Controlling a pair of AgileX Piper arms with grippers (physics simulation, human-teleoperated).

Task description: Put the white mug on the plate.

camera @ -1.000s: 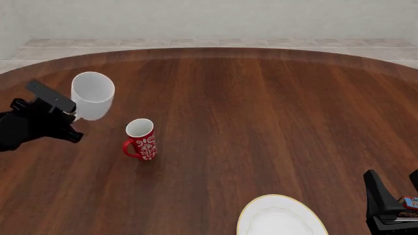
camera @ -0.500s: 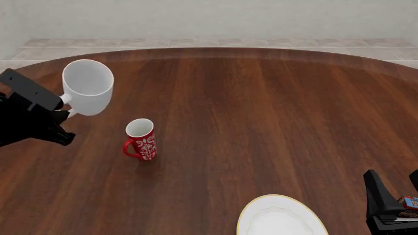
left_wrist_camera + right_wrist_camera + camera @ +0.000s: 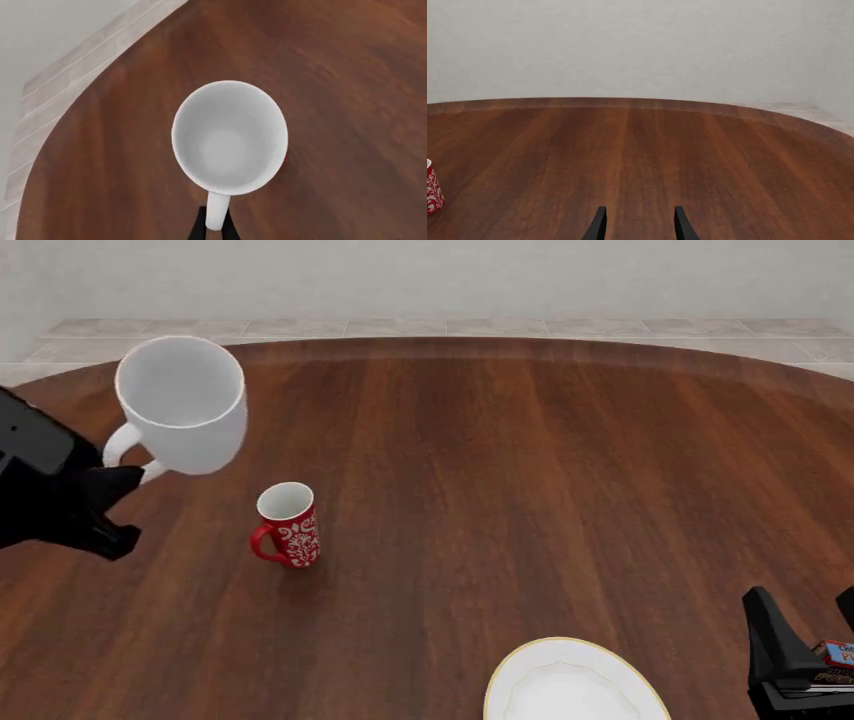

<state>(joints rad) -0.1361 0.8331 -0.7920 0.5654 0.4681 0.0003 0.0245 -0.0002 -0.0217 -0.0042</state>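
The white mug (image 3: 183, 405) hangs in the air above the table's far left, mouth tilted toward the camera. My left gripper (image 3: 123, 475) is shut on its loop handle. In the left wrist view I look straight into the white mug (image 3: 230, 137), and my left gripper (image 3: 213, 231) pinches the handle (image 3: 215, 212) between its dark fingertips. The plate (image 3: 534, 652), white with a gold rim, lies at the near edge, right of centre, partly cut off. My right gripper (image 3: 638, 226) is open and holds nothing, low at the near right.
A small red mug (image 3: 287, 525) with a white floral pattern stands upright on the table, below and right of the lifted mug; it also shows at the edge of the right wrist view as the red mug (image 3: 432, 187). The right arm (image 3: 785, 660) sits right of the plate.
The left gripper has raised the white mug off the table; it now looks larger and higher in the front view. The red mug, plate and right arm have not moved.
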